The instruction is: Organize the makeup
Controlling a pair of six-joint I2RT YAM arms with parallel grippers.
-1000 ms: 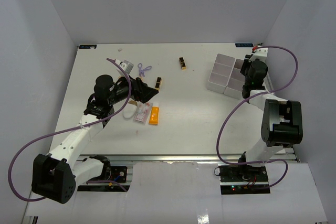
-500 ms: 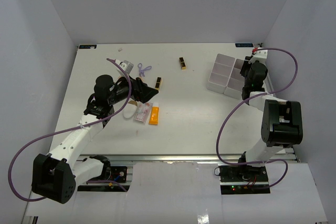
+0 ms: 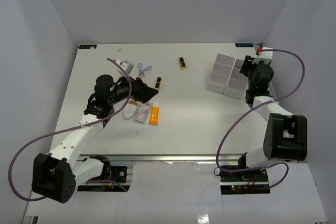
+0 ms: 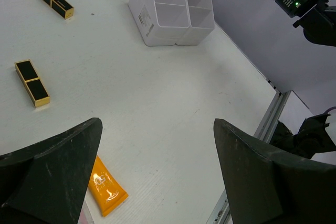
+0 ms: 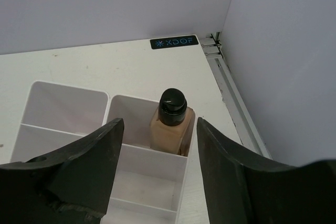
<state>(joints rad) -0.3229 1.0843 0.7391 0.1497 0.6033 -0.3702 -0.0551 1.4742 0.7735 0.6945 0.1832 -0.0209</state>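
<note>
A beige dark-capped bottle (image 5: 172,124) stands upright in the far right compartment of the white tray (image 5: 149,153). My right gripper (image 5: 159,121) hangs open just above and nearer than it, one finger on each side, touching nothing. My left gripper (image 4: 157,124) is wide open and empty above the table. Below it lie an orange tube (image 4: 107,190) and two black-gold lipstick tubes (image 4: 32,83) (image 4: 55,1). From above, the left gripper (image 3: 143,91) sits near the pink packet (image 3: 142,114), the white oval (image 3: 128,112) and the purple looped tool (image 3: 143,68).
The tray (image 3: 223,66) stands at the back right, close to the right wall and the table's metal rail (image 5: 233,108). A small grey item (image 3: 125,65) lies beside the purple tool. The left arm's purple cable (image 3: 113,61) arcs over the left side.
My right gripper has opened and let go of the bottle, which now stands in the tray compartment. The right wrist has shifted slightly to the right. The left arm has not moved.
</note>
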